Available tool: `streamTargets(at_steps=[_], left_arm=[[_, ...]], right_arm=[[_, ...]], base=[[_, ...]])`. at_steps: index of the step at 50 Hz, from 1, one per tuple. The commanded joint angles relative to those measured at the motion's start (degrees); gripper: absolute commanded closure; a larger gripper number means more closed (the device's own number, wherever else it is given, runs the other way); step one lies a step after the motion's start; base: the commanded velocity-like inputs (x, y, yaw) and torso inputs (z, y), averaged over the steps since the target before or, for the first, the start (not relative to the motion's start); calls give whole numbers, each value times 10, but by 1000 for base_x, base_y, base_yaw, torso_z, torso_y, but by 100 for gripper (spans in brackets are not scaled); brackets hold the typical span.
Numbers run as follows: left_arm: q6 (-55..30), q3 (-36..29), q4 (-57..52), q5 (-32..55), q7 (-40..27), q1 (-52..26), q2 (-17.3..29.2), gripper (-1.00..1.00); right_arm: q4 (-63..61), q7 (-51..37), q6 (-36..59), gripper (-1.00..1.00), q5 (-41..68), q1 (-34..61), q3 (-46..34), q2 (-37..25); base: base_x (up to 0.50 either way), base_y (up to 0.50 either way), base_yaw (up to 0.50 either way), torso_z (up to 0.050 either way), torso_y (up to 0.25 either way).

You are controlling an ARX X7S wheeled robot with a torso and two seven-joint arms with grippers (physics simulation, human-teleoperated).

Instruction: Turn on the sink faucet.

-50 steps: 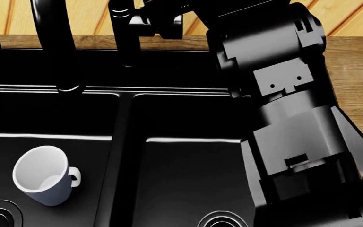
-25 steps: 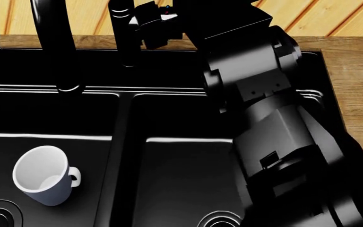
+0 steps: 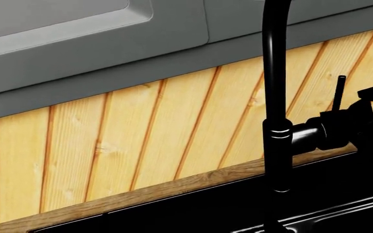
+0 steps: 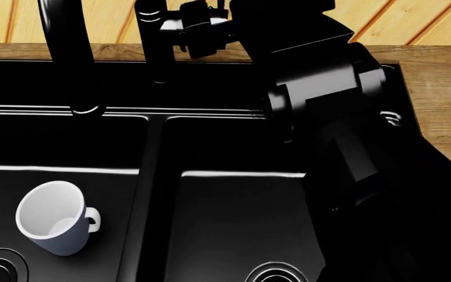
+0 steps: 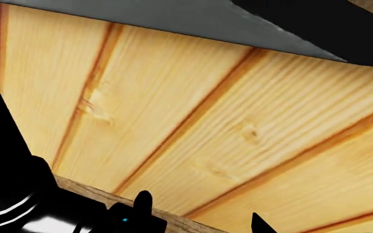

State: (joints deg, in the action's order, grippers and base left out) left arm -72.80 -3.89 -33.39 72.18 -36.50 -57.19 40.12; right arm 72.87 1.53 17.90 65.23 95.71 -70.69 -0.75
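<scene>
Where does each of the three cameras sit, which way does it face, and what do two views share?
Head view: high, looking down on the black sink, white mug and right arm.
Left wrist view: low, facing the plank wall; right claw shows at the right edge.
Right wrist view: close to the wall; fingertips show.
Shared: the sink faucet.

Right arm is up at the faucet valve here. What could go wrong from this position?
1. Black on black: the right claw merges with the sink faucet valve, so contact with the thin lever is hard to judge; it may slip past.
2. The bulky right arm could bump the faucet post.
3. The white mug looks safely distant.
</scene>
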Motion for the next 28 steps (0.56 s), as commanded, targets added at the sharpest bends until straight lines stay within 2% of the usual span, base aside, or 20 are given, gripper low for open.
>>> streamTargets(at_steps=[1,6,15,24,28], left_arm=[[-2,6,-10,18,-15,19,5,-100],[14,15,-18,9,-6,49,16,-100],[24,14,-19,2,-3,63,18,-100],[23,-1,-10,-5,-1,54,13,-100],[28,-6,-8,-13,7,58,14,-100]], right_arm=[[20,-16,-35,-100,7,-1,21,-38],[15,-23,-41,-100,14,8,47,-61],[-209,-144,-16,-100,66,-37,90,-210],[-293,-183,-11,-100,87,-52,110,-262],[-370,-211,-5,-100,82,-44,107,-287]], base=[[0,0,0,0,0],[0,0,0,0,0],[0,0,0,0,0],[0,0,0,0,0],[0,0,0,0,0]])
